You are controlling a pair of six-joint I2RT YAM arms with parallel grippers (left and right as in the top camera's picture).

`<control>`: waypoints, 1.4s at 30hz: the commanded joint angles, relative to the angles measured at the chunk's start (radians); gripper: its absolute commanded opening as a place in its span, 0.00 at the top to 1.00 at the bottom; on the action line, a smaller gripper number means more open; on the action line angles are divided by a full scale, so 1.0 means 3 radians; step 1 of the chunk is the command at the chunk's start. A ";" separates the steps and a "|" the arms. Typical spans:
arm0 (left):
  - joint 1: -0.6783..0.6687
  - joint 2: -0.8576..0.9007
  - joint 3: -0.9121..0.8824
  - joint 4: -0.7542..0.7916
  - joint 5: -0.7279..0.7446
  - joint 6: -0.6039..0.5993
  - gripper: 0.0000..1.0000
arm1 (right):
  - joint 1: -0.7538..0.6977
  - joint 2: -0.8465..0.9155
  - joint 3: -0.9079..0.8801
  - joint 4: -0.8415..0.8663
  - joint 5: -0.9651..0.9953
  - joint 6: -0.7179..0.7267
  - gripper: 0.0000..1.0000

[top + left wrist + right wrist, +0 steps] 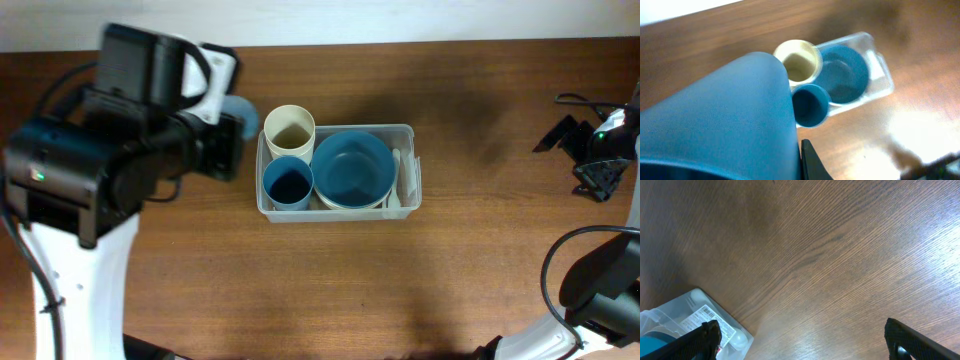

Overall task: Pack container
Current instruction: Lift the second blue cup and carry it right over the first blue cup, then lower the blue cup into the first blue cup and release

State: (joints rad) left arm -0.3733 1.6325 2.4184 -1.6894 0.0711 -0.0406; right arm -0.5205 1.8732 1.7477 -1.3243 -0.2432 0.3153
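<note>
The clear plastic container (410, 190) sits mid-table. It holds a cream cup (289, 129), a dark blue cup (288, 184), a blue bowl (352, 168) and a white spoon (397, 180) along its right wall. My left gripper (228, 130) hovers just left of the container, shut on another blue cup (241, 104). In the left wrist view this cup (720, 125) fills the left side, pressed against one black finger (809, 162), with the container (884, 75) beyond. My right gripper (598, 160) is open and empty, far right of the container.
The wooden table (480, 280) runs to a pale back edge (400, 20). In the right wrist view the open right gripper (802, 340) hangs over bare wood, with the container's labelled corner (705, 312) at lower left. Cables (575, 98) lie at far right.
</note>
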 commanded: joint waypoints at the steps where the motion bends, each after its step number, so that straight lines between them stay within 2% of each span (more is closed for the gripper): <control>1: -0.0257 0.0029 -0.0022 0.0006 -0.0050 0.0192 0.98 | -0.0010 -0.0061 0.0032 0.0000 0.0043 0.0027 0.01; 7: -0.0504 0.0047 -0.0221 0.0006 -0.0051 0.0191 0.99 | -0.0009 -0.0061 0.0032 0.0001 0.0043 0.0027 0.01; 19: -0.0515 0.0069 -0.0903 0.0084 -0.0111 0.0189 0.99 | -0.0009 -0.0061 0.0032 0.0001 0.0042 0.0027 0.01; 34: -0.0524 0.0071 -0.1380 0.0407 0.0064 0.0189 0.99 | -0.0009 -0.0061 0.0032 0.0001 0.0043 0.0027 0.01; 42: -0.0524 0.0075 -0.1437 0.0450 0.0064 0.0189 0.98 | -0.0009 -0.0061 0.0032 0.0001 0.0042 0.0027 0.01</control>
State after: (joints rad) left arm -0.5255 1.6535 1.9915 -1.5639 0.0761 0.0010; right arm -0.5205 1.8732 1.7477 -1.3243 -0.2428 0.3153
